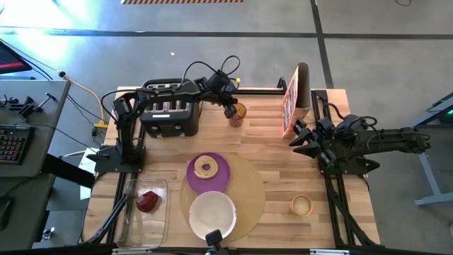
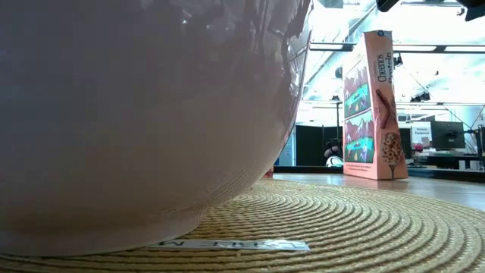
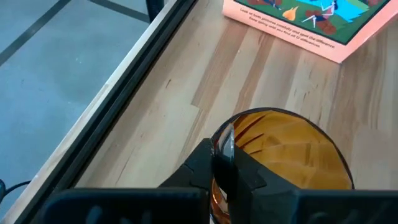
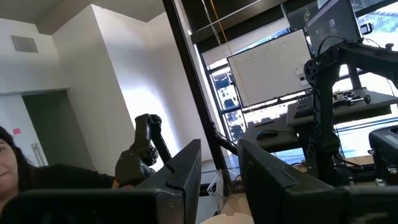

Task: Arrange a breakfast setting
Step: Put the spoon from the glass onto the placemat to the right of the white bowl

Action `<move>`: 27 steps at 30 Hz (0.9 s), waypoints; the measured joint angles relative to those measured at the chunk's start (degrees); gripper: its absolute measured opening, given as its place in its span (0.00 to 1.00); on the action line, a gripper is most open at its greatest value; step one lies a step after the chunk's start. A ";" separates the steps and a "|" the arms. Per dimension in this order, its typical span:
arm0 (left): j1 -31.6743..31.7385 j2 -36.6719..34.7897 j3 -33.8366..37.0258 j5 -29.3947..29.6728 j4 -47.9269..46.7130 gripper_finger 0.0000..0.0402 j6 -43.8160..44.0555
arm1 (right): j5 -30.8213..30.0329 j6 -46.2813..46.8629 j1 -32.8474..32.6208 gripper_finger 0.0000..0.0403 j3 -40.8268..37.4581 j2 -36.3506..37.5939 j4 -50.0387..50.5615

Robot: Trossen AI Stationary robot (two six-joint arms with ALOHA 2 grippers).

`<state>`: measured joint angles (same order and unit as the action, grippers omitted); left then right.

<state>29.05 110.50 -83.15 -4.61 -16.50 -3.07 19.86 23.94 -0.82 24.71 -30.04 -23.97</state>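
A round tan placemat (image 1: 244, 185) lies at the table's near middle. On it sit a small purple plate (image 1: 221, 177) with a toasted bagel ring (image 1: 206, 168) and a larger white bowl (image 1: 212, 214), which fills the low view (image 2: 136, 114). A dark red food piece (image 1: 148, 201) lies in the clear container. My left gripper (image 1: 232, 110) is shut on the silvery handle of a spoon in an amber see-through cup (image 1: 238, 115) at the far middle, right of the toaster. My right gripper (image 1: 296, 139) is open and empty at the right, near the cereal box. The spoon's handle and the cereal box are in view. My left gripper pinches the spoon's handle at the amber cup's rim (image 3: 225, 134). The fingers come from above, slanting down. The cup stands upright; I cannot tell whether its base is on the table.
A black four-slot toaster (image 1: 170, 115) stands at the far left. A cereal box (image 1: 290, 103) stands upright at the far right; it also shows in the low view (image 2: 371, 106). A clear container (image 1: 145, 212) sits near left. A small tan cup or bowl stands near right.
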 joint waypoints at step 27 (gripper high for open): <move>-0.69 -1.75 0.11 0.23 -1.24 0.01 -0.24 | 0.02 0.00 0.00 0.24 0.00 0.00 0.64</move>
<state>28.36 108.75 -83.05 -4.38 -17.74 -3.31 19.88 23.94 -0.82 24.71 -30.04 -23.33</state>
